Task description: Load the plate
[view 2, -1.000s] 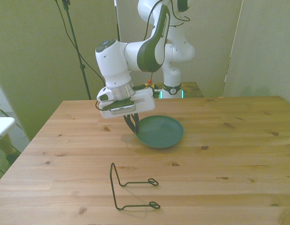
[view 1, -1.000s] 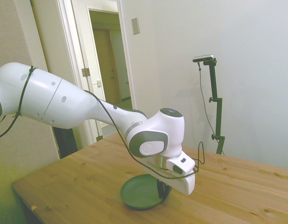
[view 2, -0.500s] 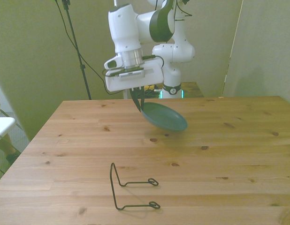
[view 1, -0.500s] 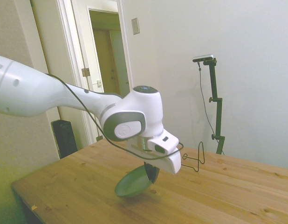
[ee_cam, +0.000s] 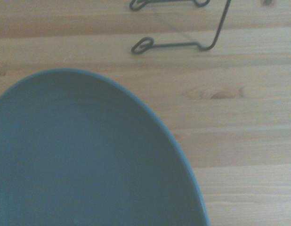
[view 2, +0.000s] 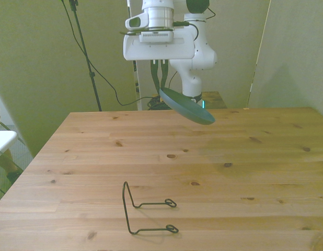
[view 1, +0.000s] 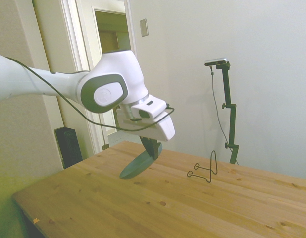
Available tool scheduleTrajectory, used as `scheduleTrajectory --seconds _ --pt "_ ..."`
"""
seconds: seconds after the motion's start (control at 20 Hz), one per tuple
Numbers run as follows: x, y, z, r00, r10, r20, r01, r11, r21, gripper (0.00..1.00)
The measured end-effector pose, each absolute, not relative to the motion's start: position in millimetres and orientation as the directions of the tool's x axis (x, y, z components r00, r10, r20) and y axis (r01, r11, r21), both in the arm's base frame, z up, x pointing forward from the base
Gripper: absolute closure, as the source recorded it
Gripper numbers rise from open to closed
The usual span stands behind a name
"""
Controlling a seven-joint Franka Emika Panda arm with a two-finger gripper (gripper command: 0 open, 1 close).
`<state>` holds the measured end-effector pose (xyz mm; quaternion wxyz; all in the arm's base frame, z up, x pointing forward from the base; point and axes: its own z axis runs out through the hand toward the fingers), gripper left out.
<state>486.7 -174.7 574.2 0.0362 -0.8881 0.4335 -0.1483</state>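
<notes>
Gripper (view 2: 159, 83) closed on the upper rim of the plate (view 2: 186, 105), held tilted in mid-air above the counter (view 2: 245, 172) at upper centre of the front view, well apart from the wire rack (view 2: 146, 209) at lower left

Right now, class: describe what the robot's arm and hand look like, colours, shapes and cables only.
The arm is glossy white with rounded segments and grey joint caps. A thin black cable loops along it. The hand has a boxy white body and slim dark fingers.
</notes>
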Motion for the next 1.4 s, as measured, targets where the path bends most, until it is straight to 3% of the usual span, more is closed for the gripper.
scheduleTrajectory --seconds 0.9,1.4 --pt "568 -197 635 0.342 -0.816 0.466 -0.903 -0.423 -0.076 1.00" --pt "586 -164 630 0.150 -0.745 0.650 -0.958 -0.271 -0.089 1.00"
